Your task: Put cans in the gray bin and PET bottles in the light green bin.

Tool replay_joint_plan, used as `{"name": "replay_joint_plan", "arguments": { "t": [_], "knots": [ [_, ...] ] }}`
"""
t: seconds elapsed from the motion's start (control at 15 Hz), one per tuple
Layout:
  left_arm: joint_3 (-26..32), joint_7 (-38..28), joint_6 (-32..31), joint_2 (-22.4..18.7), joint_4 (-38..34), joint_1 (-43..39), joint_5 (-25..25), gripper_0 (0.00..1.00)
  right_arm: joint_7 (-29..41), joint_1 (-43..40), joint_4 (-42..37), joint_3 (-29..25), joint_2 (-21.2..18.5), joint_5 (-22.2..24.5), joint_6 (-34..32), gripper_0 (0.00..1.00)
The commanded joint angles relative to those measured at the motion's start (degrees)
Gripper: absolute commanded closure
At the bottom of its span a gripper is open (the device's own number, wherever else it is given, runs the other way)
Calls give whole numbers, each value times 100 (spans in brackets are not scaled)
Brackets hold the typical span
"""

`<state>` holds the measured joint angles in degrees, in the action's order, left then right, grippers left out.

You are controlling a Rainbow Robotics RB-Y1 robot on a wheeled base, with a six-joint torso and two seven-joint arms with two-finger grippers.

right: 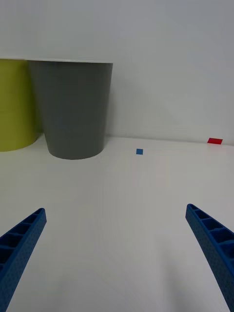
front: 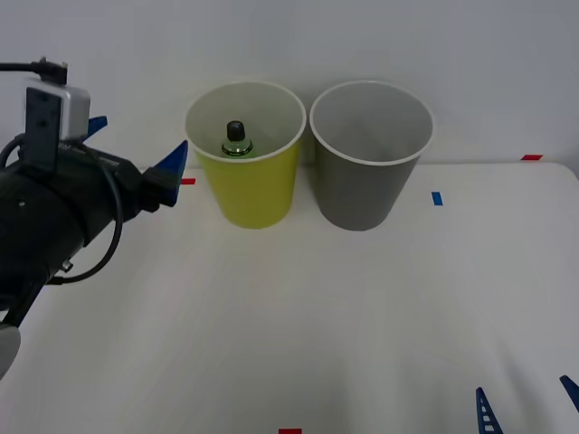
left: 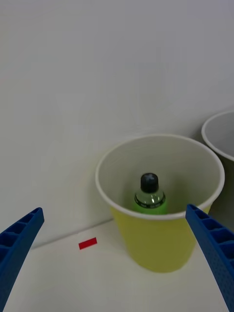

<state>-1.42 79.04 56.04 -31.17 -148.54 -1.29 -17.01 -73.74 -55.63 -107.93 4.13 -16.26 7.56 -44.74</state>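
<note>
I see the PET bottle (left: pixel 149 195) standing upright, black cap up, inside the tapered light green bin (front: pixel 249 194), which touches the smooth gray bin (front: pixel 366 194). My left gripper (left: pixel 114 256) hangs spread wide beside the green bin's rim; my right gripper (right: pixel 117 248) is equally wide, low over the white table (front: pixel 317 325).

White table (front: pixel 298 325), plain matte top, back edge against a pale wall. Two bins stand on it side by side at the back, rims nearly touching: light green bin (front: pixel 245 155) on the left, gray bin (front: pixel 369 155) on the right. Small tape marks stuck on the surface: red (front: pixel 187 182) left of the green bin, blue (front: pixel 437 198) right of the gray bin, red (front: pixel 531 157) at the far right, red (front: pixel 289 431) at the near edge.
</note>
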Motion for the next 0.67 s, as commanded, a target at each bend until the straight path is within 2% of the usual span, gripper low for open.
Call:
{"name": "replay_joint_plan", "arguments": {
  "t": [0.07, 0.33, 0.53, 0.67],
  "knots": [
    [37, 6, -295, 163, -146, -1145, -4, 0, 0, 0, 0, 0, 0, 0, 0, 0],
    [63, 129, -445, 1104, -146, -1717, 269, 0, 0, 0, 0, 0, 0, 0, 0, 0],
    [80, 235, -603, 1429, -146, -1954, 260, 0, 0, 0, 0, 0, 0, 0, 0, 0],
    [-51, 314, -1868, 1473, 19, -2341, 154, 0, 0, 0, 0, 0, 0, 0, 0, 0]
  ]
}}
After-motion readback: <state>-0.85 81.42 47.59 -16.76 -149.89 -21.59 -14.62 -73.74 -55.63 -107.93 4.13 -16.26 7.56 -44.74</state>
